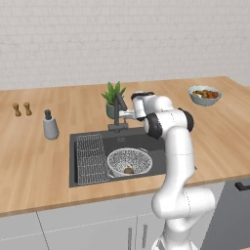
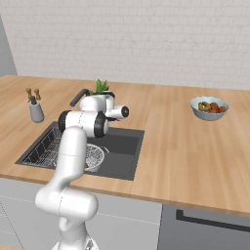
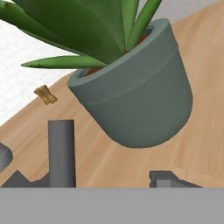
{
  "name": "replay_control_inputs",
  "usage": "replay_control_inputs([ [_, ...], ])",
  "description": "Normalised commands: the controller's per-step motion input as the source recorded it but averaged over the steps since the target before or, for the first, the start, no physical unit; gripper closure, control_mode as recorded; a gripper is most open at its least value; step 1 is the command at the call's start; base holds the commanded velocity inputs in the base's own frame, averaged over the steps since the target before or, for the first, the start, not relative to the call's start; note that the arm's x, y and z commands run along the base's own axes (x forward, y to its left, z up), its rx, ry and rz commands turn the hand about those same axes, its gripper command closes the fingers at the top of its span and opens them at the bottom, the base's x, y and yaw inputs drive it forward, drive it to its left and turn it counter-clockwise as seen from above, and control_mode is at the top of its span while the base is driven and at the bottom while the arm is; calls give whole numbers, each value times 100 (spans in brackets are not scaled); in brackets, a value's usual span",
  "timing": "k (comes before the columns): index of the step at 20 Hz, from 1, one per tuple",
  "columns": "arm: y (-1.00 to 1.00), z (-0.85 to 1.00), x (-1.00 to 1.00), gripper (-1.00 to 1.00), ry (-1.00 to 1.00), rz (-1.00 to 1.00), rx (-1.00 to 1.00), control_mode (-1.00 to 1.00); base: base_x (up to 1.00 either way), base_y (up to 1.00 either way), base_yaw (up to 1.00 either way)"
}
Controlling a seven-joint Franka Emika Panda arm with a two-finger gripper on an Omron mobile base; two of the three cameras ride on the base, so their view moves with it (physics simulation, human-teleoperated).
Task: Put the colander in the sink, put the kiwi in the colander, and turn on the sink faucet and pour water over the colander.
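Observation:
The dark grey sink (image 1: pixel 155 157) holds the round mesh colander (image 1: pixel 129 161) at its front middle. In the colander lies the small brown kiwi (image 1: pixel 129 170). The dark angular faucet (image 1: pixel 118 114) stands at the sink's back edge, in front of the plant. My gripper (image 1: pixel 126 115) is level with the faucet, just right of its upright, pointing at it. In the hand view the gripper (image 3: pixel 92 180) is open. Its fingertips (image 3: pixel 168 178) stand wide apart, with the faucet's upright (image 3: pixel 61 153) between them, nearer the left one. In the right base view my arm hides part of the colander (image 2: pixel 96 157).
A potted green plant (image 1: pixel 113 99) stands right behind the faucet, large in the hand view (image 3: pixel 140 100). A flat wire rack (image 1: pixel 91 157) lies in the sink's left half. A soap dispenser (image 1: pixel 50 126) and two brown shakers (image 1: pixel 22 108) stand to the left, a fruit bowl (image 1: pixel 205 95) far right.

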Motion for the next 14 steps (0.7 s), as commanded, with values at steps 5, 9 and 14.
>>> replay_control_inputs([
  [5, 0, -1, 2, 100, 0, 0, 0, -100, 0, 0, 0],
  [9, 0, 0, 7, 100, 0, 0, 0, -100, 0, 0, 0],
  [14, 0, -1, 18, 100, 0, 0, 0, -100, 0, 0, 0],
])
